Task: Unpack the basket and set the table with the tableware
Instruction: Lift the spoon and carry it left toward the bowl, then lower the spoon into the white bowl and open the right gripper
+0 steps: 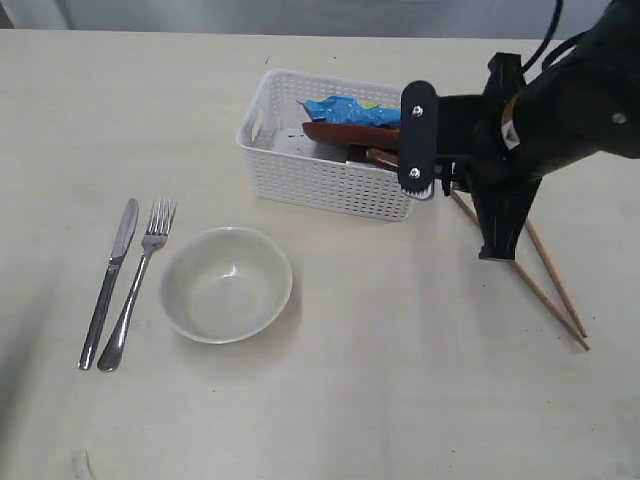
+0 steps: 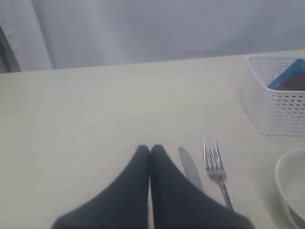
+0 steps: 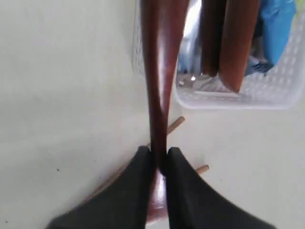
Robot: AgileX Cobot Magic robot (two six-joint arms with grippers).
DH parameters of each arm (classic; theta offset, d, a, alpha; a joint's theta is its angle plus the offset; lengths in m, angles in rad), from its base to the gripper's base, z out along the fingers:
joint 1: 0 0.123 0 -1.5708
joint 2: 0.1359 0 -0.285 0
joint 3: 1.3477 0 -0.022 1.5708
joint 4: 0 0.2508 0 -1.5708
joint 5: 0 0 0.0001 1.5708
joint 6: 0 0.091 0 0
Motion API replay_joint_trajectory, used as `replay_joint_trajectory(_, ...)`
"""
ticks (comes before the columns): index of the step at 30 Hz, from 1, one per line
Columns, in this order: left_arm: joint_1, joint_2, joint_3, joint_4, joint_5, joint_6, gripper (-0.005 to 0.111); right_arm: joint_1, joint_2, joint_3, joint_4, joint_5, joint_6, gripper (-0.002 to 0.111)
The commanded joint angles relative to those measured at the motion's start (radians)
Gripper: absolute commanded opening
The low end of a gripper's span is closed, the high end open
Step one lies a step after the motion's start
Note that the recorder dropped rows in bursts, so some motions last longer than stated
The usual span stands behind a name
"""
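Right tool pinched narrow on wooden spoon handle, above chopsticks, left tool closed, empty

High exterior, low wrists, shared basket

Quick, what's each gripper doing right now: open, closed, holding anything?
Left gripper: closed, holding nothing.
Right gripper: closed on the reddish-brown wooden spoon.
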Motion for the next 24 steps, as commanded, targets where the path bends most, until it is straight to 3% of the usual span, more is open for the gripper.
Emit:
replay_joint_trajectory(1,0.003,-0.005,0.004,-0.006,0.0,-0.004,0.0,0.032,-0.122,0.003,0.24,0.029,-0.14,0.0)
replay_joint_trajectory(10,0.003,-0.005,0.004,-0.006,0.0,-0.004,0.0,0.189,-0.134,0.002,0.781,-0.013,-0.21,-0.001)
replay_joint_trajectory(18,0.003,-0.005,0.004,-0.006,0.0,-0.004,0.0,0.317,0.03,-0.127,0.935,-0.082,-0.222,-0.001)
replay_joint_trajectory(24,0.003,-0.005,0.004,-0.006,0.0,-0.004,0.0,0.336,0.169,-0.253,1.135,-0.073,-0.232,-0.001)
